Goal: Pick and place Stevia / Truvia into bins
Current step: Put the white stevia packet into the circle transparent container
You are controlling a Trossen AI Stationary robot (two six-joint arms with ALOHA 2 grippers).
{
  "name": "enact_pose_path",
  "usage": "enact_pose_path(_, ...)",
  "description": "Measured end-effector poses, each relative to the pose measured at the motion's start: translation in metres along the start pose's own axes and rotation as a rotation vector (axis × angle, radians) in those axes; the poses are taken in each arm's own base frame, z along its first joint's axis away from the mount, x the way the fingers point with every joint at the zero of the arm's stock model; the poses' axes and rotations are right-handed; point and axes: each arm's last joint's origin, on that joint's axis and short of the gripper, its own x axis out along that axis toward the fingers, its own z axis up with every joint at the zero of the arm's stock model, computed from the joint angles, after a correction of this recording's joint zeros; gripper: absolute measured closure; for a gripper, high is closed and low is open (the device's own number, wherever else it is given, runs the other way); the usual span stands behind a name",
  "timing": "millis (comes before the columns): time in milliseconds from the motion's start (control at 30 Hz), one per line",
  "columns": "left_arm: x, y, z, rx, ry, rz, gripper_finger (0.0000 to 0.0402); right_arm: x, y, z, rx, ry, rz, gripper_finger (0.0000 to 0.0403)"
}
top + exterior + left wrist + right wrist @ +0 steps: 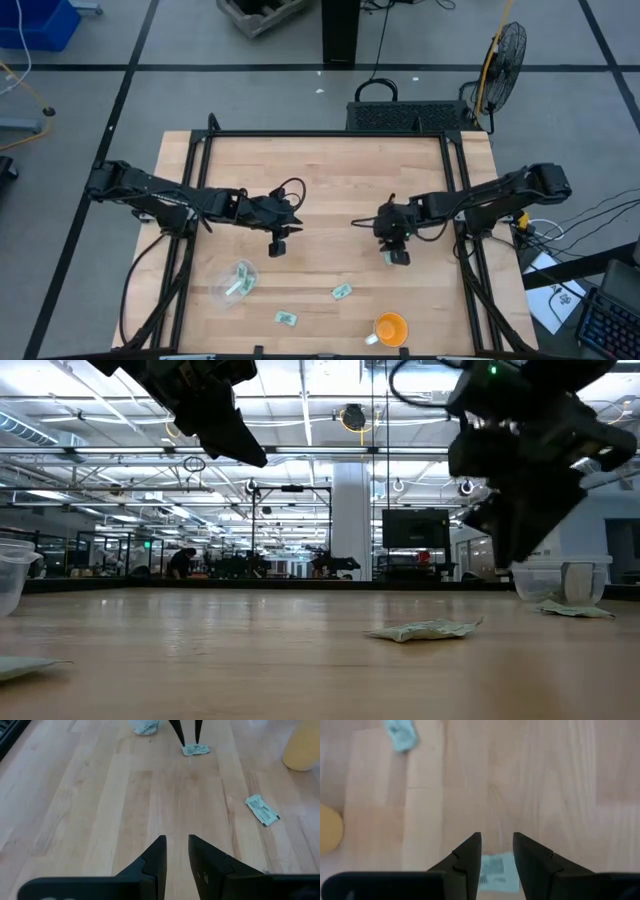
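The left hand (278,243) hangs over the middle of the pale wooden worktop (330,180), left of centre, its dark fingers (156,857) set narrow with only a slim gap between them and nothing held. The right hand (396,254) hangs right of centre, fingers (470,855) parted a little wider and empty. In the right wrist view a small pale green and white paper sachet (494,872) lies flat on the wood right under that gap.

Two more sachets lie on the near part of the worktop: one (342,292) just near and left of the right hand, another (286,318) farther left, close to the near edge. A see-through round plastic cup (234,283) stands upright at the near left, with a sachet (240,279) inside it. An orange plastic cup (390,328) stands at the near edge, right of the loose sachets.

From table height, a second clear cup (562,582) shows on the right, a crumpled sachet (575,609) just beside it.
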Motion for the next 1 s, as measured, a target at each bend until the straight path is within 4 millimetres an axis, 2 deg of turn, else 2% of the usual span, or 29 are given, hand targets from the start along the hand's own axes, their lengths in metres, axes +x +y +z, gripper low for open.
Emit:
enact_pose_path(133,0.0,0.0,0.0,0.0,-0.002,0.0,0.0316,-0.001,0.008,0.01,-0.076,0.012,0.019,0.0298)
enact_pose_path(233,0.0,0.0,0.001,0.0,-0.007,-0.001,0.0316,0.004,0.011,0.011,-0.075,0.153,0.013,0.0298)
enact_pose_path(400,0.0,0.0,0.004,-0.003,-0.036,-0.004,0.0316,0.012,0.013,0.019,-0.13,0.366,-0.128,0.0298)
enact_pose_path(567,0.0,0.0,0.004,-0.004,-0.037,-0.004,0.0316,0.025,0.015,0.036,-0.152,0.374,-0.12,0.0298)
enact_pose_path(767,0.0,0.0,0.004,-0.004,-0.036,-0.004,0.0316,0.041,0.01,0.031,-0.158,0.463,-0.123,0.0298)
enact_pose_path(1000,0.0,-0.001,0.003,-0.004,-0.033,-0.013,0.0316,0.042,0.009,0.029,-0.154,0.494,-0.128,0.0298)
